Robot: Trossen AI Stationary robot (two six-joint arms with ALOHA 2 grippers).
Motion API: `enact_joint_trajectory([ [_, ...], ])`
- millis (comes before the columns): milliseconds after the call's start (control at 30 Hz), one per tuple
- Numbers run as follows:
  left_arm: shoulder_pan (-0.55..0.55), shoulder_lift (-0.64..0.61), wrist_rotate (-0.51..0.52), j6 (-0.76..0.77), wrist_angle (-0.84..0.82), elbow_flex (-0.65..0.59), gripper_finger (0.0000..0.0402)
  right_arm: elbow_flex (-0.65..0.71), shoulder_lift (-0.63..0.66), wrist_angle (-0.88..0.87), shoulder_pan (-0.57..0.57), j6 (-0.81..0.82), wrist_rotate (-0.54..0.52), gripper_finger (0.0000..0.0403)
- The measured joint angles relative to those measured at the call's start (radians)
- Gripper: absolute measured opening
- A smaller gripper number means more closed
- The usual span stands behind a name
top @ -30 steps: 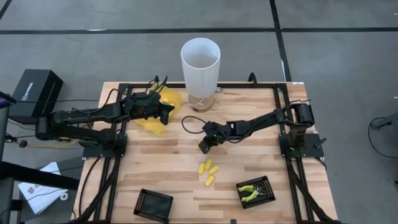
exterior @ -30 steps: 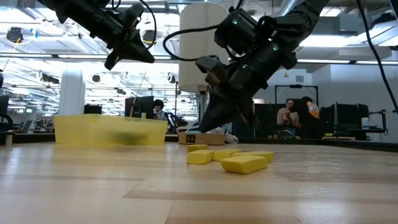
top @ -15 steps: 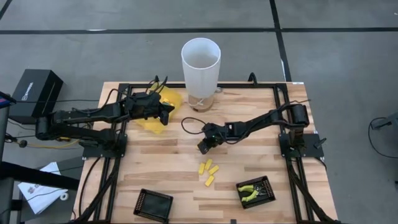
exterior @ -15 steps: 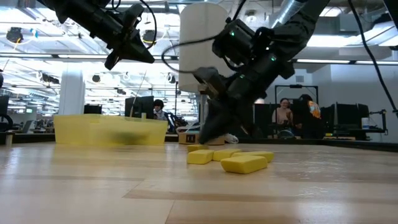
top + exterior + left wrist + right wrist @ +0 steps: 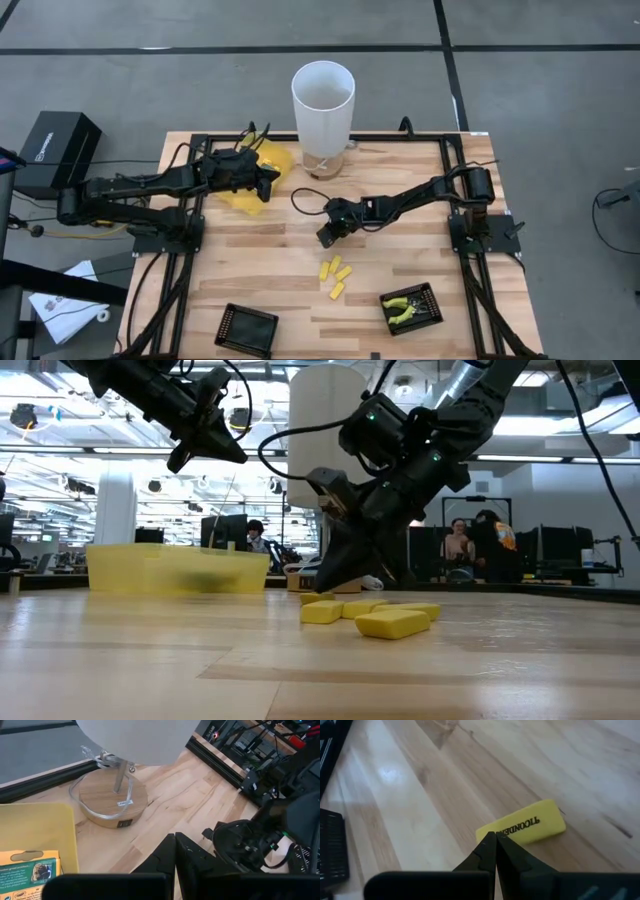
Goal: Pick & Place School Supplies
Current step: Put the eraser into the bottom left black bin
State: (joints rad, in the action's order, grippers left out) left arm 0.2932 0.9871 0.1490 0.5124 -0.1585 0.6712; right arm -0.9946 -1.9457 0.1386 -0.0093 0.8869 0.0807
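High view: the right tool (image 5: 327, 238) hangs near the middle of the wooden tabletop (image 5: 260, 270), its fingers pressed together and pinching nothing. Four yellow erasers (image 5: 335, 276) lie clustered on the tabletop at about five o'clock from it, close but apart. In the right wrist view one eraser (image 5: 522, 828), printed TICONDEROGA, lies just beyond the shut fingertips. The left tool (image 5: 268, 178) hovers at ten o'clock from the right tool, over the translucent yellow bin (image 5: 252, 195), fingers also pressed together and empty; its wrist view shows a crayon packet (image 5: 27, 870) with a green label inside the bin. A black tray (image 5: 411, 308) at five o'clock holds yellow-green pliers (image 5: 401, 310). Another black tray (image 5: 246, 329) sits at seven o'clock. A white lamp (image 5: 322, 118) stands at twelve o'clock.
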Motion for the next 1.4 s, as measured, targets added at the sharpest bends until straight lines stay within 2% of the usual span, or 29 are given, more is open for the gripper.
enact_joint_trajectory([
  [1400,0.0,0.0,-0.001,0.014,-0.036,0.0,0.0,0.015,0.001,-0.082,-0.014,-0.023,0.027,0.0],
])
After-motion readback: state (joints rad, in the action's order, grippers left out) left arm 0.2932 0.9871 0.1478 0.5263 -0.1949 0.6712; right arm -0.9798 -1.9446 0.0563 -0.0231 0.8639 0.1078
